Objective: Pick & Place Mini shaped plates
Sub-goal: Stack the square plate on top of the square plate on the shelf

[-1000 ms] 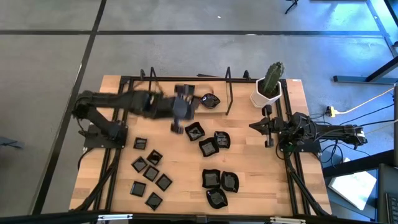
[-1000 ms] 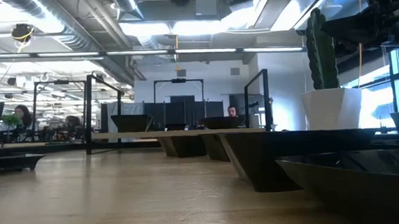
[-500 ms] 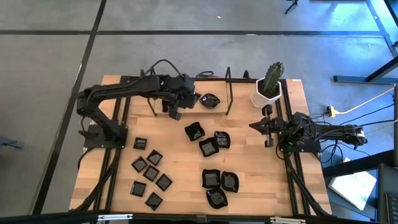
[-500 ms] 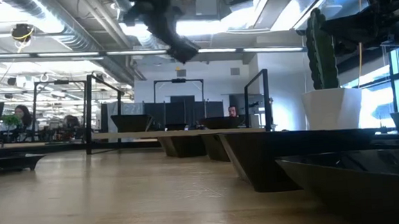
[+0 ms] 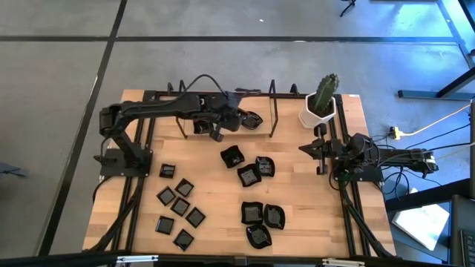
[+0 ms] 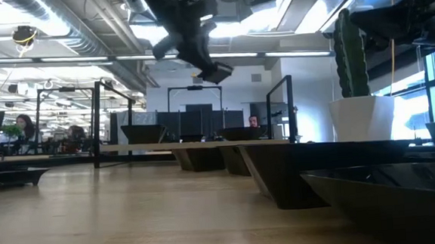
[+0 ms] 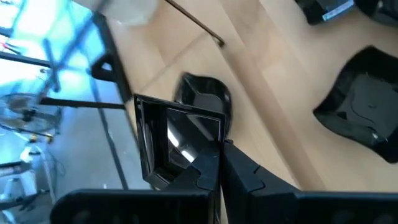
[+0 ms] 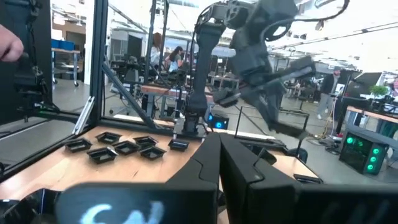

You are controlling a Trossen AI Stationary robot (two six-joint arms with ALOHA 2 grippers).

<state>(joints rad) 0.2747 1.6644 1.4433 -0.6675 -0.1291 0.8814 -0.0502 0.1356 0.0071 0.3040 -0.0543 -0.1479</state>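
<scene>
While your left gripper (image 5: 220,126) is hanging over the far middle of the light wooden table (image 5: 297,193), its fingers are pinching a glossy black raised-rim square plate (image 7: 180,140) by one edge. You're seeing that plate tipped up on edge in the left wrist view, its open face turned toward the camera and its gripped edge lowest. In the low view it's showing as a thin dark slab (image 6: 214,71) held clear above the tabletop, tilted with one end dipping. It's square, so there's no long axis to call.

Just beyond it, a rounded wavy-edged black dish (image 5: 251,119) is sitting flat on the raised wooden shelf of the thin black wire stand (image 5: 274,110).

The rest of the mini shaped plates are lying flat, rims up:
- small flat black squares (image 5: 180,208) are clustering on the near left, most turned diamond-wise to the table edges
- a middle group of black dishes (image 5: 249,167) is sitting packed close, touching or nearly so
- a near-right trio of black dishes (image 5: 261,220) is lying close together

Your right gripper (image 5: 306,149) is waiting at the right side of the table, just beside the white pot with a green cactus (image 5: 320,104), fingers pressed together.
</scene>
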